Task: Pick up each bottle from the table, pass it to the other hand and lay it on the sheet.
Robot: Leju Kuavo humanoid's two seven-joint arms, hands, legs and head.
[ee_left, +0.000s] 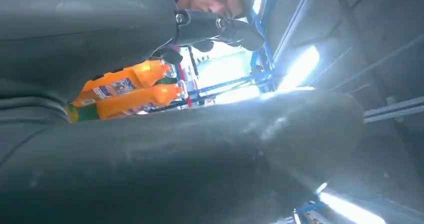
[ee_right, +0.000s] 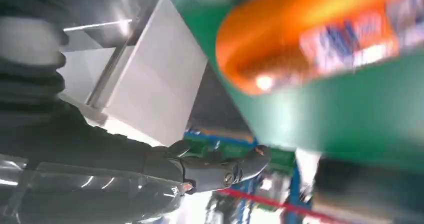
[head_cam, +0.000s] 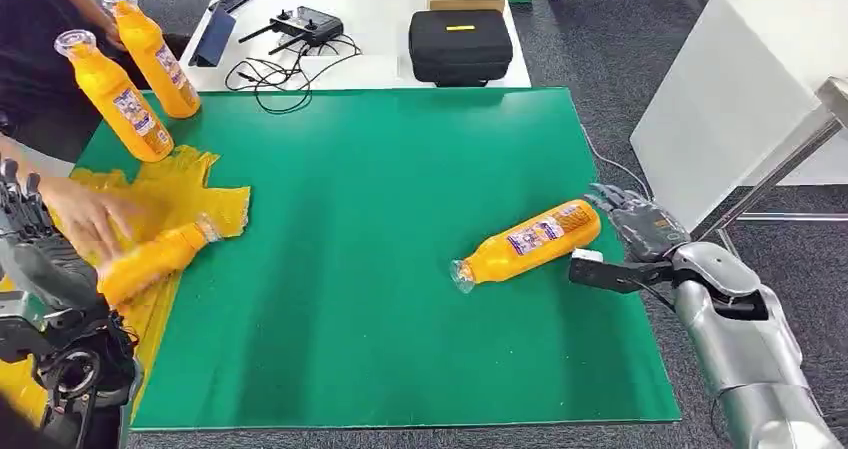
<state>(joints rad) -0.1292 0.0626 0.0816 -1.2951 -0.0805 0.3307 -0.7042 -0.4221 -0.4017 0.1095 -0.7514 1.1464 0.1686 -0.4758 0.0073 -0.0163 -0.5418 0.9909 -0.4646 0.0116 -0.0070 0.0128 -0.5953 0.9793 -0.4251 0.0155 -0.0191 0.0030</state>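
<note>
Looking from the head view, one bottle [head_cam: 527, 242] is lying at 4 o'clock on the green table [head_cam: 380, 199] just beside the spread, empty right hand [head_cam: 640, 231]; another bottle [head_cam: 150, 261] is lying on the yellow sheet [head_cam: 195, 184] at 9 o'clock under a person's hand [head_cam: 85, 214], and two standing bottles [head_cam: 135, 69] are waiting at 10 o'clock. Left wrist view is showing the left hand [ee_left: 150, 154] too close up, so I cannot tell its grip, while right wrist view is showing the bottle's base blurred and fingers [ee_right: 220, 166] apart, so roughly one is done and three are left.

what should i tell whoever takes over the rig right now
Right hand: open, beside the base of the lying bottle on the green mat, not gripping it.
Left hand: low at the mat's left edge, holding nothing as far as can be seen.
One bottle on the sheet lies on the yellow sheet; a person's hand rests on it.
Two upright bottles stand at the far left.
Done: one laid. Left: the lying bottle and the two upright ones.
</note>
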